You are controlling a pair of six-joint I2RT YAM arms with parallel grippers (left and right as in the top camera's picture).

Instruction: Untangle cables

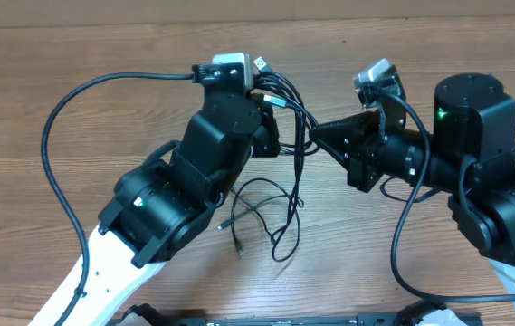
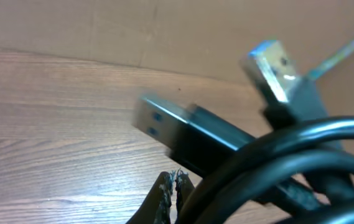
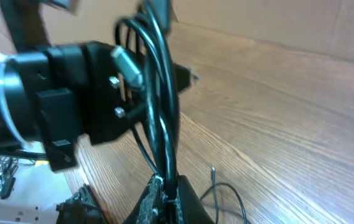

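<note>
Right, both arms are up over the desk (image 1: pixel 49 36) and meeting at the same knot. My left end effector (image 2: pixel 172 188) is closed, its fingertips pressed together at the base of the bundle. The cables (image 2: pixel 301 152) curl as thick black loops just right of and above its tips. From its own camera they look pinched there, though that picture is blurred. Two flat connectors stick out beyond the tips: a black plug (image 2: pixel 161 121) with a blue tongue straight ahead, and a silver plug (image 2: pixel 275 67) further up and to the right.

My right end effector (image 3: pixel 164 198) is clamped on the same cables, which rise straight up from between its fingers and bend over ahead of it. Directly beyond its tips sits the left arm's black wrist block (image 3: pixel 83 93), with the strands running right in front of it.

From overhead the two end effectors face each other, near but not touching, with the cables bridging them. Below that gap the loose remainder droops to the desk in open loops. It ends in small plugs (image 1: pixel 238 244) lying on the wood.
</note>
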